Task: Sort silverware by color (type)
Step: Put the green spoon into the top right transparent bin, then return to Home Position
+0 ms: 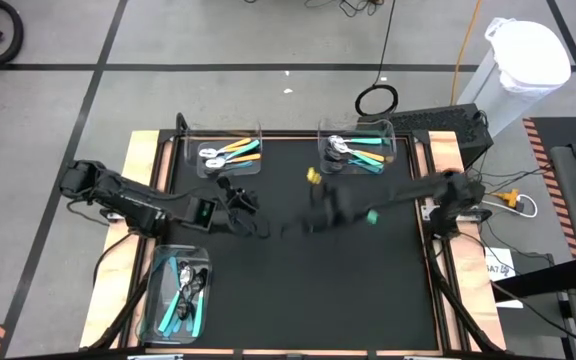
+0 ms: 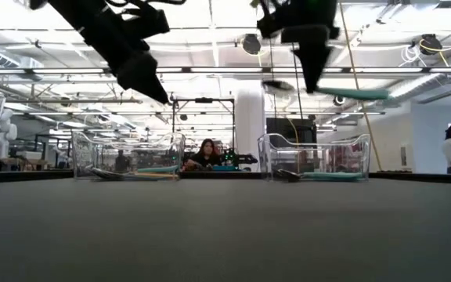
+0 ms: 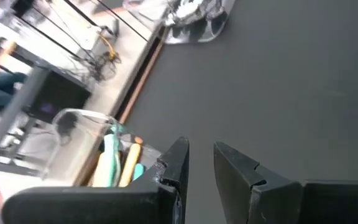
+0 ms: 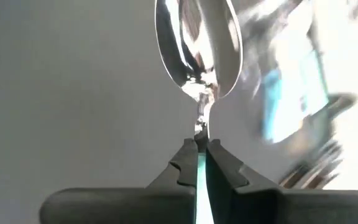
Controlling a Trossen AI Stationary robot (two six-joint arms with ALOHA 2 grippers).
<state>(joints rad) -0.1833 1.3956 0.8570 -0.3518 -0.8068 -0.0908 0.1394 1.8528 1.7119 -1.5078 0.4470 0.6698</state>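
Both arms are dark, nearly black, built of jointed tubular segments. The left arm (image 1: 138, 205), at centre left in the high view, carries a small green-lit panel. Each gripper ends in two flat, matte black, wedge-shaped fingers (image 3: 174, 163).

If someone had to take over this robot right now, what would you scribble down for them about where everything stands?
Right gripper: shut on a teal-handled spoon, held up in the air over the middle of the black mat.
Left gripper: open, holding nothing, above the mat's left part.
Far left bin: spoons with mostly orange handles.
Far right bin: teal-handled spoons.
Near left bin: light blue and teal handles.
Done: no spoon lies loose on the mat.
Left: drop the carried spoon into its bin, probably the far right one with the teal handles.
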